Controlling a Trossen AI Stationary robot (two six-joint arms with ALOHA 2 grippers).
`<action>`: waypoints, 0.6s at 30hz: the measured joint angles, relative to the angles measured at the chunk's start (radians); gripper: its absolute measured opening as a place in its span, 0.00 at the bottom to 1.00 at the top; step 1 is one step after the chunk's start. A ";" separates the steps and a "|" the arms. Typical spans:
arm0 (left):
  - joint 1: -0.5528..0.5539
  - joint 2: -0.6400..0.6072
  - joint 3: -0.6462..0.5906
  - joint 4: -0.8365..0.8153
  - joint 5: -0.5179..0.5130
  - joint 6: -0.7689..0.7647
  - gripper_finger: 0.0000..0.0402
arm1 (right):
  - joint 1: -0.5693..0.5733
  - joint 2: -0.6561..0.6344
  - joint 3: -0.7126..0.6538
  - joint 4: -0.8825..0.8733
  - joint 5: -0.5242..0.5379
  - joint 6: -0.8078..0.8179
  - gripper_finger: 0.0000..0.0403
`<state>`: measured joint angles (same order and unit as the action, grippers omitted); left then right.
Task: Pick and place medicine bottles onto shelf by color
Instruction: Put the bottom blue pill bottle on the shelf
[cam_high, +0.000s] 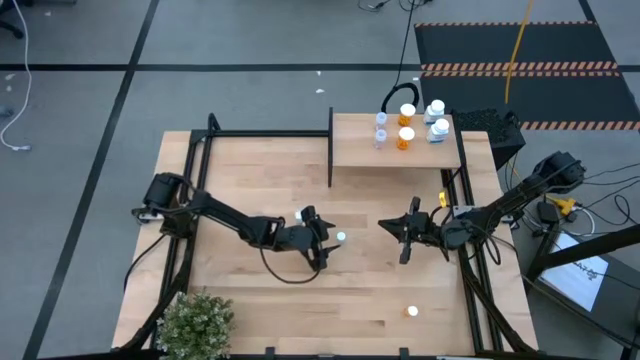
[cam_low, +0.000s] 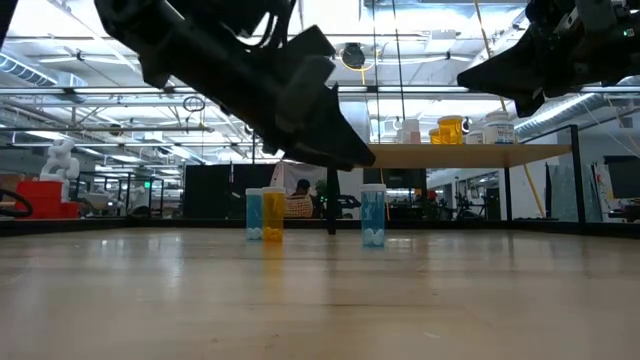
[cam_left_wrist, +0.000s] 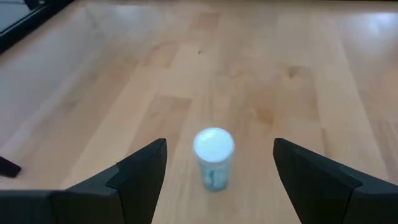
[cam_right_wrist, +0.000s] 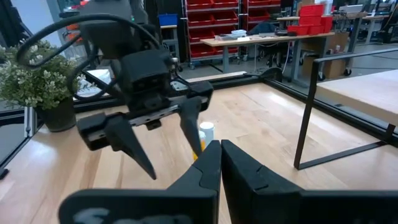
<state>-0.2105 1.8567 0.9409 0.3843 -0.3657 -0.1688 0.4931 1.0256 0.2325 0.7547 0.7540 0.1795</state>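
Item: left gripper (cam_high: 335, 243), mid-table, fingers spread wide and empty; a pale blue bottle (cam_left_wrist: 214, 158) stood upright between the fingers (cam_left_wrist: 140, 177), touching neither, long axis vertical, white cap up. The left wrist view alone showed that gap on both sides; the high view showed only the white cap (cam_high: 341, 238) at the fingertips.

Item: right gripper (cam_high: 404, 241), raised over the table nearer its right edge, fingers clenched together on nothing, as its own wrist view showed (cam_right_wrist: 220, 163).

Item: shelf (cam_high: 395, 140), at the table's far edge toward the right corner. It carried several upright bottles: an orange one (cam_high: 405, 137), a second orange one (cam_high: 407, 112), and pale blue ones (cam_high: 381, 127) (cam_high: 438, 128).

Item: lone orange bottle (cam_high: 412, 312) near the table's near edge, toward the right corner; seen in the high view only, upright or lying not discernible.

Item: low view added a blue bottle (cam_low: 373, 215) and a blue and orange pair (cam_low: 265, 214), all upright on the tabletop, caps up.

Item: potted plant (cam_high: 195, 322), near left corner.
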 joint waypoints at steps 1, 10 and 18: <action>0.006 0.001 0.000 0.003 0.009 -0.003 0.74 | 0.000 0.000 0.000 0.000 0.000 0.000 0.01; 0.034 0.037 -0.001 0.064 0.047 -0.050 0.74 | 0.000 0.000 -0.001 0.003 0.000 -0.007 0.01; 0.037 0.036 0.000 0.067 0.054 -0.042 0.74 | 0.000 0.000 -0.001 0.003 0.000 -0.008 0.01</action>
<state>-0.1730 1.8927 0.9409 0.4515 -0.3119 -0.2112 0.4931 1.0256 0.2317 0.7582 0.7540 0.1715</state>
